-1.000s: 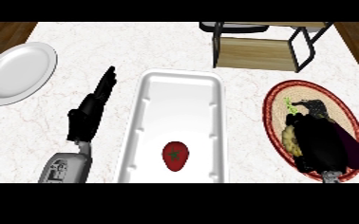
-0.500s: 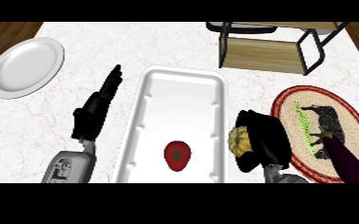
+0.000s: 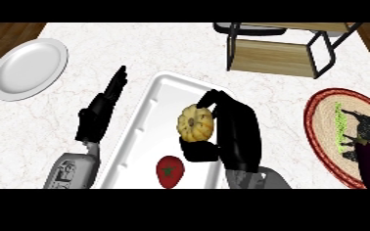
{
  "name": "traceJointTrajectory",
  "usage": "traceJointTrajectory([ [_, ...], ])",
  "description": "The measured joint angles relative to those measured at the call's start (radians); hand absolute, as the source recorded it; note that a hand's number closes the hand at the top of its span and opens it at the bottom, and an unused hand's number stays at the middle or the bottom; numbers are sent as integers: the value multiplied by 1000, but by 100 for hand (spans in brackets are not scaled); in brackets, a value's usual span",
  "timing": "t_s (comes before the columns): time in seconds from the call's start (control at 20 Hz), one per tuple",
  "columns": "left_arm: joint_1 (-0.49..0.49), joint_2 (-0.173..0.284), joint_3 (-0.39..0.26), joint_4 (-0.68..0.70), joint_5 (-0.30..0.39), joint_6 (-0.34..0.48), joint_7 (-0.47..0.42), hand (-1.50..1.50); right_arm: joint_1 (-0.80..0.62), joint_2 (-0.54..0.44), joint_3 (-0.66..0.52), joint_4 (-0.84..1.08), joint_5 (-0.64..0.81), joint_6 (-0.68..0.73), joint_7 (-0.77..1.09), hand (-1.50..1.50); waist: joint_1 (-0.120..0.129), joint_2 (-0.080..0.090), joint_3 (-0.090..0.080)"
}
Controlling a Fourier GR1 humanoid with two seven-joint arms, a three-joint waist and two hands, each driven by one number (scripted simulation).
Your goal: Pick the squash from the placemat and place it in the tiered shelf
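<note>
From my station I see the black right hand (image 3: 235,134) curled around one pale yellow, ribbed round squash (image 3: 196,122), its fingers arching over the top and the thumb under the bottom. The squash is held above the single long white rectangular tray (image 3: 145,127) in the middle of the white marble counter (image 3: 159,44), well apart from the one round woven placemat with a red rim (image 3: 327,127) at the view's right. I count one small red vegetable with a green stem (image 3: 170,171) lying in the near end of that tray. The black left hand (image 3: 101,111) is open, fingers straight, just beside the tray's left wall. One round white plate (image 3: 29,68) sits at the far left of the counter. One tiered shelf with a black metal frame and light wooden boards (image 3: 278,54) stands at the far right, apart from the squash. On the placemat I make out a green patch and a dark shape I cannot identify.
</note>
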Motion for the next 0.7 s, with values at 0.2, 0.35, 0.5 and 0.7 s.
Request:
traceJointTrajectory([
  [0.2,-14,-1,15,31,1,8,-15,0,-175,0,35,-27,24,-37,138,150,-16,-2,-1],
  [0.35,-10,4,22,29,6,4,-10,0,-279,-2,28,-27,78,-22,195,150,-23,-5,-2],
  [0.5,-1,1,19,20,3,7,-2,0,-381,-3,-17,-15,121,8,228,150,-28,-6,-2],
  [0.7,5,-1,22,16,2,12,-7,0,-497,-3,-93,8,170,45,245,150,-33,-6,-2],
])
